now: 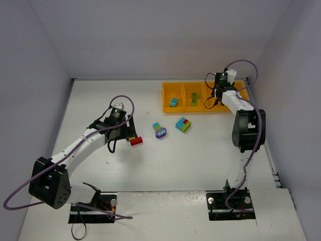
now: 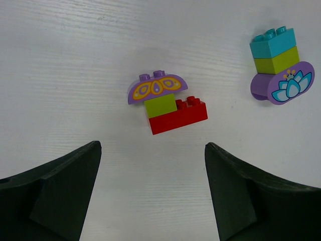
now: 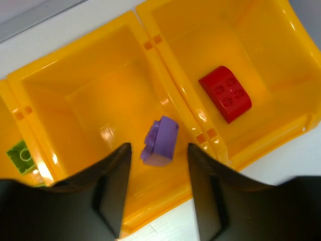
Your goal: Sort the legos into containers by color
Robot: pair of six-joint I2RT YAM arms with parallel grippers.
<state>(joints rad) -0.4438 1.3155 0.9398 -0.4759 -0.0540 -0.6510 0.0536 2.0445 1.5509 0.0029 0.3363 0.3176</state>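
The orange-yellow tray stands at the back right. It holds a teal brick and lime bricks. My right gripper hovers over it, open. In the right wrist view the open gripper sits above a purple brick lying free in one compartment, with a red brick in the compartment beside it and a lime brick at the left. My left gripper is open and empty beside a purple, lime and red cluster, which lies just ahead of the open gripper.
A teal, lime and purple cluster lies mid-table and shows in the left wrist view. A teal, red and lime cluster lies to its right. White walls close in the table on three sides.
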